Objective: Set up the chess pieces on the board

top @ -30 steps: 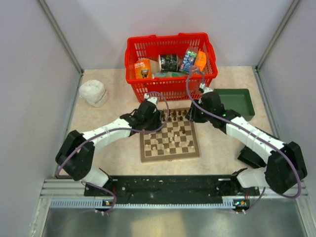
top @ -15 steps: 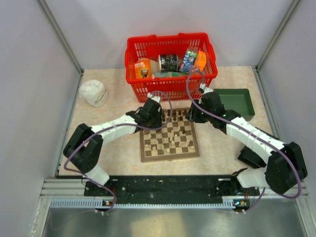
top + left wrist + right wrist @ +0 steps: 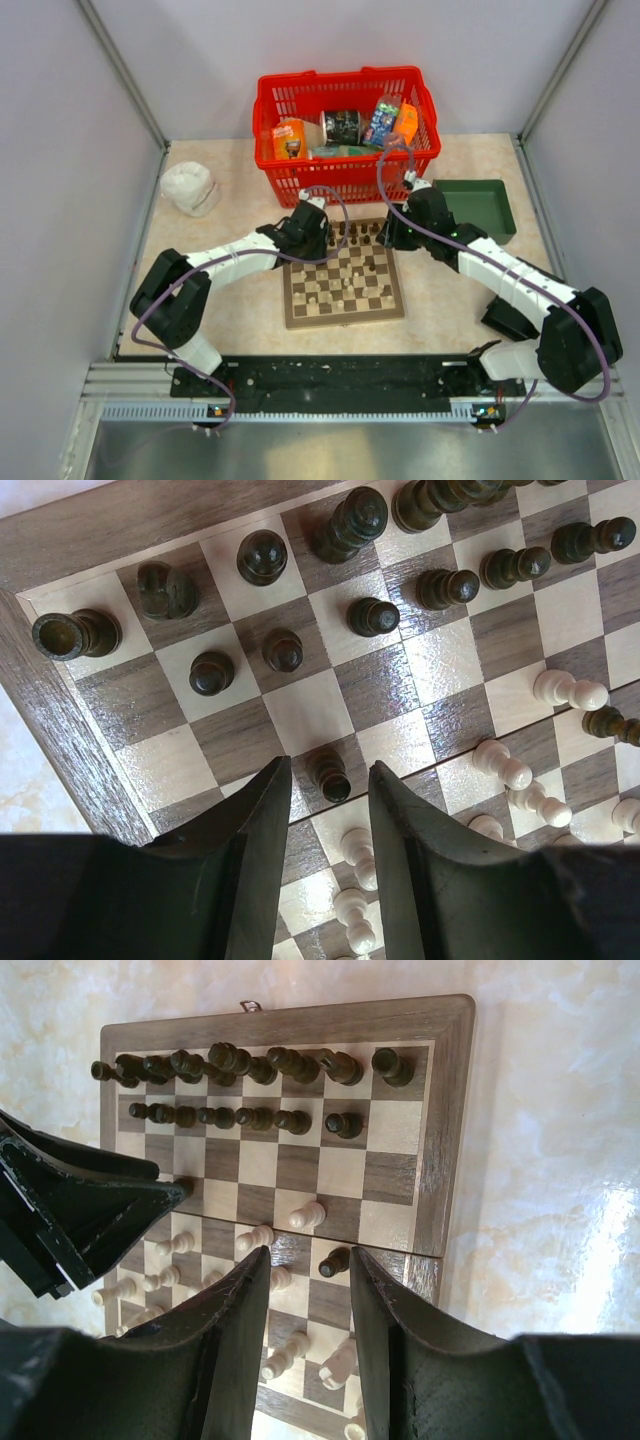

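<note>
Left jaws of mine are open, with one dark pawn [image 3: 330,775] on the board [image 3: 150,515] between them. Right jaws are open too, holding nothing.

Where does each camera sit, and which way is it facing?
Top: above and behind, looking down; both arms, board, red basket show.
Left wrist: on the left hand, looking down at dark pieces; its fingers show.
Right wrist: on the right hand, looking down across the board; its fingers and the left hand show.
Shared: every view sees the board.
</note>
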You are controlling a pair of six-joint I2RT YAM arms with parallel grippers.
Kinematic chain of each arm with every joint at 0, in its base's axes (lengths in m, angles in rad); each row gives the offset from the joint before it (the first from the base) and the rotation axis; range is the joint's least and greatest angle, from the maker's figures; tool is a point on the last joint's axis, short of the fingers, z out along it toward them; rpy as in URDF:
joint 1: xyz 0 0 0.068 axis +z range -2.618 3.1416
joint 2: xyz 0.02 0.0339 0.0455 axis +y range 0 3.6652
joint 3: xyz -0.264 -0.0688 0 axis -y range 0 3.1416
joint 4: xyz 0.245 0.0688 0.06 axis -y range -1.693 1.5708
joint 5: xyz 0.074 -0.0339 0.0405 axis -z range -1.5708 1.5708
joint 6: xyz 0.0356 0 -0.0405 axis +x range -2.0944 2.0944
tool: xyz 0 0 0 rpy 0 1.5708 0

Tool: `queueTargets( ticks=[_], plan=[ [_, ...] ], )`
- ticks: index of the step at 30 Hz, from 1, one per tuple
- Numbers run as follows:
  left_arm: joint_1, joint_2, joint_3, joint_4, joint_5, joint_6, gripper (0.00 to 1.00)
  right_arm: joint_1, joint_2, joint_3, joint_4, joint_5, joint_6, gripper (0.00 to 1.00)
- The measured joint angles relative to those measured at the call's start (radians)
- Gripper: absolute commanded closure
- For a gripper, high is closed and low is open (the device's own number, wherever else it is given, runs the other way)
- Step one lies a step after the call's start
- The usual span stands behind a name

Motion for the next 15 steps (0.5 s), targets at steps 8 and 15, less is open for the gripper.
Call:
queueTargets(
  ticks=[8,15],
  plan=[
    [0.000,0.010,0.006,-0.008,0.001,0.002,0.65,0.000,0.000,0.000,0.000,0.000,0.000,0.62],
    [0.000,0.013,0.009,-0.010,0.003,0.005,0.84,0.000,0.000,0.000,0.000,0.000,0.000,0.62]
  ],
)
